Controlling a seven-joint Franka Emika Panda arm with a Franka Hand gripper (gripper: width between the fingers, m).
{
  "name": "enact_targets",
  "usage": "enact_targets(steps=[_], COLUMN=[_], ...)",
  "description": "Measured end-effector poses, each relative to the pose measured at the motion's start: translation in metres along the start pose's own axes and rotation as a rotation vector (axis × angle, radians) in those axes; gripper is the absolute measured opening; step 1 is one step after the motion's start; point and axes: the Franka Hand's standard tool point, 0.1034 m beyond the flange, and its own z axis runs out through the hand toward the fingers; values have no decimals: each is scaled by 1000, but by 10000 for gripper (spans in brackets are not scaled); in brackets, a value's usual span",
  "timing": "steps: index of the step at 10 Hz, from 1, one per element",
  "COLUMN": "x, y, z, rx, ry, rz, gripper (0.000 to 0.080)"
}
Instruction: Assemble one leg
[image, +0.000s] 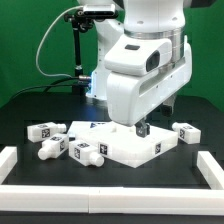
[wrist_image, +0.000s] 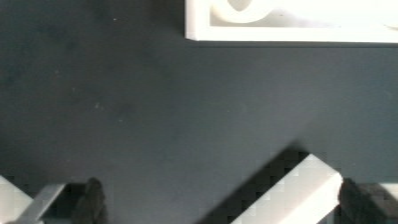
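Pincer (image: 140, 129) hangs low just beside the panel (image: 118, 147), fingers (wrist_image: 68, 203) apart, nothing btwn them, dark tabletop (wrist_image: 160, 110) and part of a white piece underneath. One leg (image: 186, 132) lies near the panel on the exterior view's right. 3 more legs (image: 41, 131) lie by the panel's opposite side.

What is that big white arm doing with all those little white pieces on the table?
A robot arm is putting furniture together from loose parts. Its gripper hangs low over the black table, right at the edge of the large flat white panel. The wrist view shows its fingers apart with only table and part of a white piece below them, so it holds nothing. Several stubby white legs lie loose on the table on both sides of the panel; none has been picked up.
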Motion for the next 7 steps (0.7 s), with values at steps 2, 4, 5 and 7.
enact_targets(steps=[2, 4, 5, 7], x=[0, 0, 0, 0], y=[0, 0, 0, 0], z=[0, 0, 0, 0], rx=[0, -1, -1, -1], ry=[0, -1, -1, -1], rz=[0, 0, 0, 0], gripper=[649, 649, 649, 649])
